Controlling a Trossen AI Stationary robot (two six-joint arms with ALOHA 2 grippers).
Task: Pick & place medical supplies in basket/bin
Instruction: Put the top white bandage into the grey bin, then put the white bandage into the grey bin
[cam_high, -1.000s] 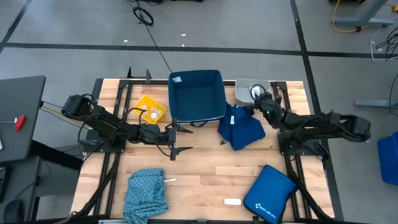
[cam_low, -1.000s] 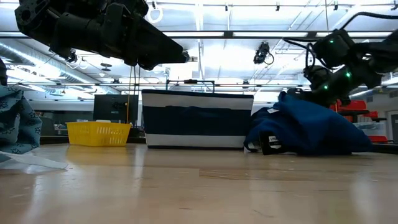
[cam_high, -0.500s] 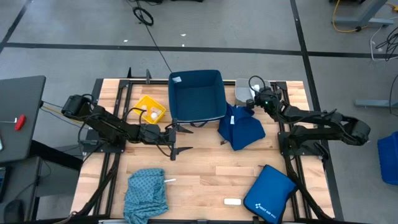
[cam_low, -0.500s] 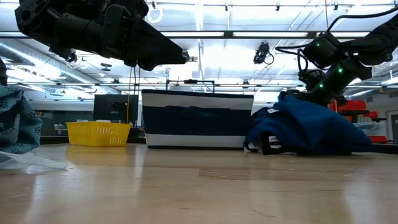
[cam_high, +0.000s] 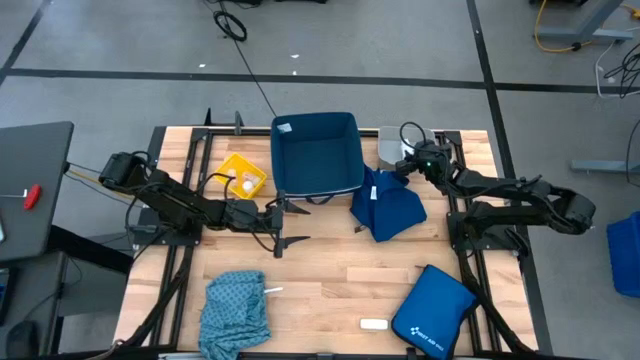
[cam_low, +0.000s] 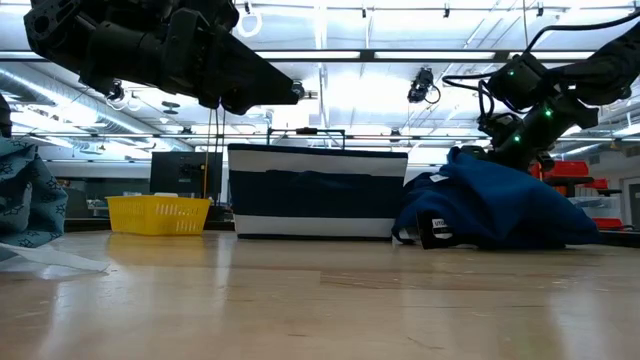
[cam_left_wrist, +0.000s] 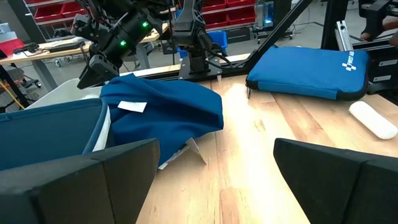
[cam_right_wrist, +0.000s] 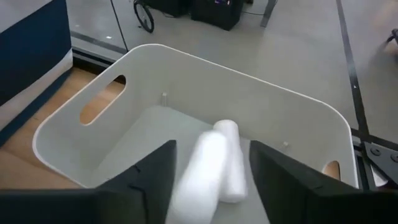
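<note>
My right gripper (cam_right_wrist: 212, 186) hangs open over the pale grey tub (cam_right_wrist: 186, 81), which stands at the table's far right (cam_high: 393, 146). A blurred white packet (cam_right_wrist: 200, 167) shows between its fingers, above a second white packet (cam_right_wrist: 231, 163) lying on the tub's floor. My left gripper (cam_high: 279, 226) hovers open near the table's middle, in front of the navy tub (cam_high: 315, 155), holding nothing. The dark blue cloth (cam_high: 388, 208) lies heaped against the navy tub's right wall. The teal cloth (cam_high: 235, 305) lies at the near left. The yellow tub (cam_high: 243, 175) stands at the far left. My right gripper points slanting down into the grey tub, with the blurred white packet (cam_right_wrist: 198, 177) between its parted fingers. I cannot tell whether either finger touches the packet.
A flat royal-blue zip pouch (cam_high: 432, 312) lies at the near right. A loose white packet (cam_high: 373, 324) lies near the front edge, and a small white piece (cam_high: 272, 290) rests beside the teal cloth. Bare wood lies between the cloths.
My right gripper has opened and shifted slightly above the grey tub, and has tipped as it went. In the last half second it has kept still.
</note>
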